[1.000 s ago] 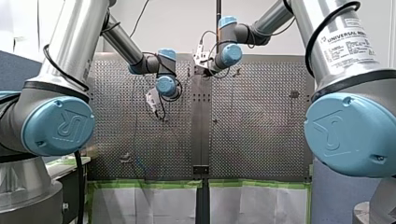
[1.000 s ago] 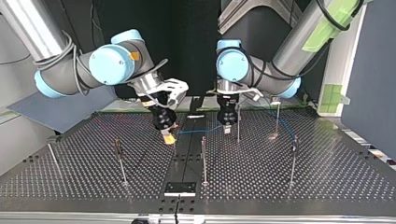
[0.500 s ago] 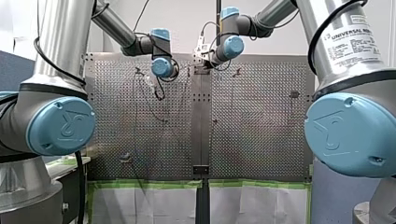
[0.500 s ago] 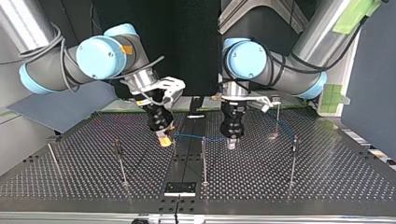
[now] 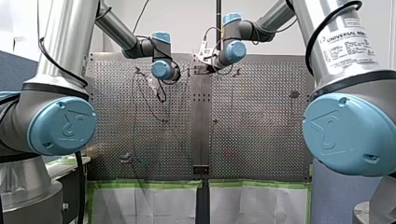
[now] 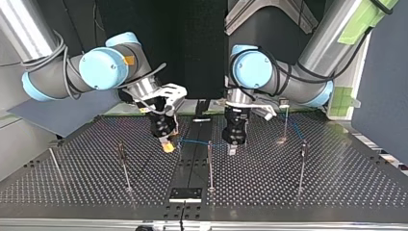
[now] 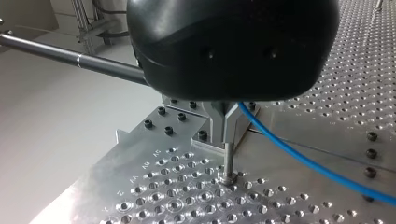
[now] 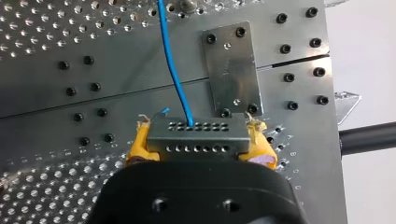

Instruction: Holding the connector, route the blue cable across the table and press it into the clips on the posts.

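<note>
The right gripper (image 8: pixel 198 148) has its two yellow pads (image 8: pixel 139 148) squeezed in on the connector (image 8: pixel 197 133), one pad on each short end. The pads look rubbery and a bit ragged at the edges. The connector is a small flat metal block with two neat rows of tiny holes across its face. The blue cable (image 8: pixel 172 60), thin and smooth, comes out of one hole in the upper row and runs straight away over the surface (image 8: pixel 46 130). The gripper body behind it is rounded matte black.

Seen from across the room, that gripper sits tilted just left of the surface's middle strip in the top view. The connector is low over the metal, but I can't tell if it's touching.

From there the cable crosses the top of the middle post (image 6: pixel 210 163); no idea whether it's actually in the clip. It ends up at the left gripper (image 6: pixel 232 151), which hangs straight down, black with metal fingers. In the left wrist view those fingers look pinched together, with the cable coming out right at them. The cable then goes off toward the right-hand post (image 6: pixel 301 168).

The surface is silvery plate with a regular grid of holes and black screw heads. A small rectangular plate (image 8: pixel 231 70) is bolted over the seam in the middle. Another skinny post (image 6: pixel 124 168) stands well apart on the other side.
</note>
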You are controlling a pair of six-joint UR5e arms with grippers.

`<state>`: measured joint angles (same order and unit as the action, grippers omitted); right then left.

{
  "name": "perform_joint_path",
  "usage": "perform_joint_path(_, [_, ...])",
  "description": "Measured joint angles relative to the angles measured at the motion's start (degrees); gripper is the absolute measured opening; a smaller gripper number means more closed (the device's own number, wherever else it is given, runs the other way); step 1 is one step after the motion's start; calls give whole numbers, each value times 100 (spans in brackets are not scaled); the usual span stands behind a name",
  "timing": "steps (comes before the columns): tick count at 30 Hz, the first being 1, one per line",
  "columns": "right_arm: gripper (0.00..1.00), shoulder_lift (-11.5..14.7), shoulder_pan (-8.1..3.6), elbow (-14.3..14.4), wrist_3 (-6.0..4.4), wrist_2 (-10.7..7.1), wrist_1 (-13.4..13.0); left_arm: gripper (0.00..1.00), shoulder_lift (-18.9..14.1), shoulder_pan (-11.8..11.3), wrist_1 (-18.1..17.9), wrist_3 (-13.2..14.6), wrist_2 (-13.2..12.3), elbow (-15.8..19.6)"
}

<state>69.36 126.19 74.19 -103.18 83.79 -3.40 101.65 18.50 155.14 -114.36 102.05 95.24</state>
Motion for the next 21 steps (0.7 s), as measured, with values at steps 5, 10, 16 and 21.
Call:
perform_joint_path(5, [0, -4, -74, -42, -18, -101, -3, 0, 34, -70, -89, 24, -75, -78])
perform_joint_path(10, [0, -11, -150, -53, -51, -122, -6, 0, 142, -128, -75, 38, -233, -206])
perform_joint_path(16, [0, -19, -274, -102, -93, -171, -10, 0, 418, -185, -42, 135, -357, -437])
perform_joint_path(21, [0, -42, -388, -128, -116, -200, -13, 0, 641, -305, -3, 150, -430, -684])
